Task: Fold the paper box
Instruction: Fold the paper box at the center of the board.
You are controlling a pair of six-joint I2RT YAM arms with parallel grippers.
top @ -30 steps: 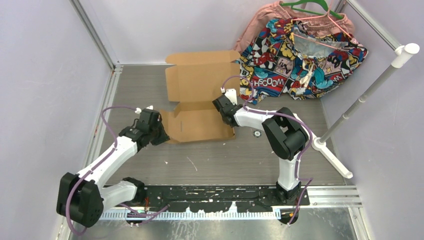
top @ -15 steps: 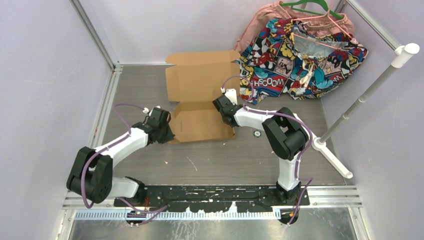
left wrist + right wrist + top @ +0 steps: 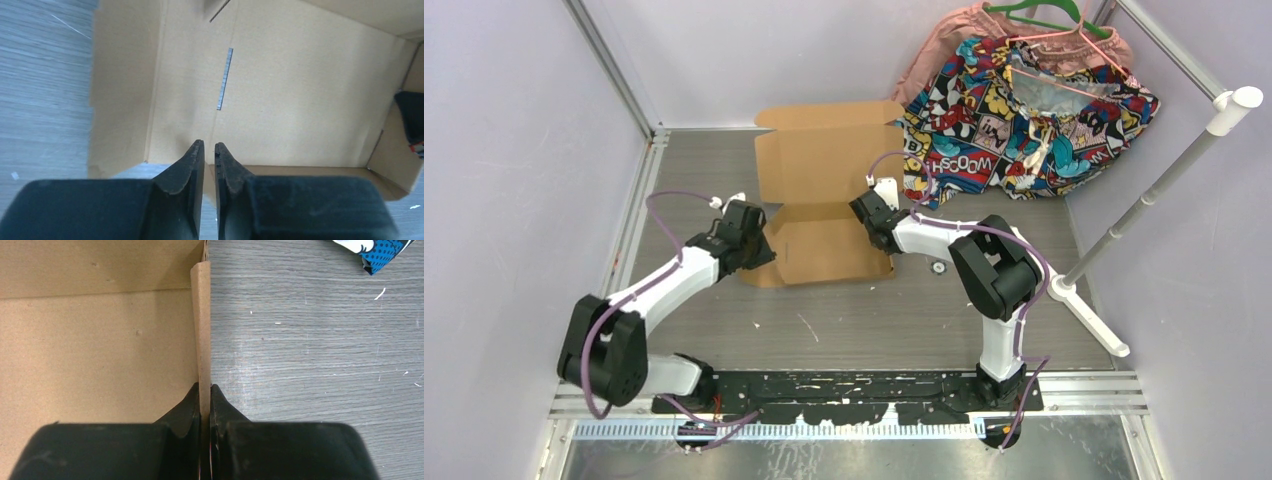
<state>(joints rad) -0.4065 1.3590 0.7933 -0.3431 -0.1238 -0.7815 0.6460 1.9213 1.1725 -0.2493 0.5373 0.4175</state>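
The paper box is plain brown cardboard, half formed, its lid panel spread out behind the base. My left gripper hovers at the box's left edge. In the left wrist view its jaws stand a narrow slit apart with nothing between them, above the box floor and its left flap. My right gripper is at the box's right side. In the right wrist view it is shut on the upright right wall flap.
A comic-print cloth and a pink cloth on a green hanger lie at the back right. A white rail leans at the right, its foot on the table. A small round piece lies near the right arm.
My left arm swung in to the box's left edge and its jaws parted a slit. The box's left flap now lies lower, out onto the table. The right arm has not moved.
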